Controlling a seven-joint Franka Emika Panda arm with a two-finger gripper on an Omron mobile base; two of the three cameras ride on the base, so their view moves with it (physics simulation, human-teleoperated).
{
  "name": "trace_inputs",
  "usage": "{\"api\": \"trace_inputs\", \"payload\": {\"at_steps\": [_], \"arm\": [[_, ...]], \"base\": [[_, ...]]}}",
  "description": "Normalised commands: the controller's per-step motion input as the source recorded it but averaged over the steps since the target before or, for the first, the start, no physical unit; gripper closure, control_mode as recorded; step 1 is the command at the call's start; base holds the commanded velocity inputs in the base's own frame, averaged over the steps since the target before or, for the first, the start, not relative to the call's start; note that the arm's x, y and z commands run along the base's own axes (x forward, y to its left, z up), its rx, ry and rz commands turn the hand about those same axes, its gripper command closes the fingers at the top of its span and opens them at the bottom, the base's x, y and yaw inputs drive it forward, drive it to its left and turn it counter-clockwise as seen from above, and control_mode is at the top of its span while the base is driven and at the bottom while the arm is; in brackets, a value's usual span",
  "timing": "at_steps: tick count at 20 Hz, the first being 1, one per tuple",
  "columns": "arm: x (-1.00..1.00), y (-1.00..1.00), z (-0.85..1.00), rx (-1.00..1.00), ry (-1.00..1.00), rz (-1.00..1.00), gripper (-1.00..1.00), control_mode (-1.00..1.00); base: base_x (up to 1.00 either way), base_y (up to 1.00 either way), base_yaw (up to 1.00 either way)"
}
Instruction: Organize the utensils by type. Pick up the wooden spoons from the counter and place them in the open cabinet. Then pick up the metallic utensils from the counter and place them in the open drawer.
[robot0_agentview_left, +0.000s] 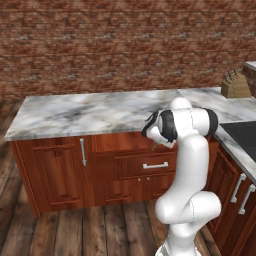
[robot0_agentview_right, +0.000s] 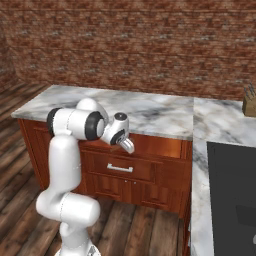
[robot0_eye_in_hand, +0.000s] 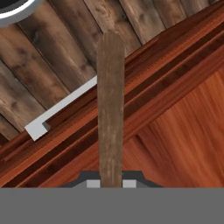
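My gripper (robot0_eye_in_hand: 110, 183) is shut on a wooden spoon (robot0_eye_in_hand: 110, 109), whose brown handle runs straight up the hand view from between the fingertips; its bowl is hidden. Below it lies the open drawer (robot0_eye_in_hand: 183, 140) with plain wood inside, and its panelled front carries a silver handle (robot0_eye_in_hand: 65, 107). In the base views the gripper (robot0_agentview_left: 153, 145) (robot0_agentview_right: 127, 146) hangs just in front of the counter (robot0_agentview_left: 90, 112) (robot0_agentview_right: 150, 110) edge, pointing down at the drawer level. The open cabinet and the metallic utensils are out of view.
A knife block (robot0_agentview_left: 235, 85) (robot0_agentview_right: 249, 102) stands at the counter's far right. A black cooktop (robot0_agentview_left: 245, 132) (robot0_agentview_right: 232, 190) is set into the right-hand counter. Closed cabinet doors (robot0_agentview_left: 57, 172) with silver bar handles sit under the slab. Wooden floor (robot0_agentview_left: 100, 230) lies in front.
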Motion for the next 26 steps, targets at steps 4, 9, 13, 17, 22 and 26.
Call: {"api": "trace_inputs", "payload": {"at_steps": [4,9,13,17,22,26], "arm": [[0.00,0.00,-0.27,-0.02,0.00,0.05,1.00,-1.00],[0.00,0.00,-0.25,0.00,0.00,0.07,1.00,-1.00],[0.00,-0.03,-0.14,0.00,0.00,0.08,1.00,-1.00],[-0.09,-0.20,0.00,0.00,0.00,0.11,1.00,-1.00],[-0.33,-0.40,0.08,0.01,-0.01,0.11,1.00,-1.00],[0.12,-0.17,0.22,0.03,0.00,0.09,1.00,-1.00]], "base": [[0.00,0.00,0.00],[0.00,0.00,0.00],[0.00,0.00,0.00],[0.00,0.00,0.00],[0.00,0.00,0.00],[0.00,0.00,0.00]]}}
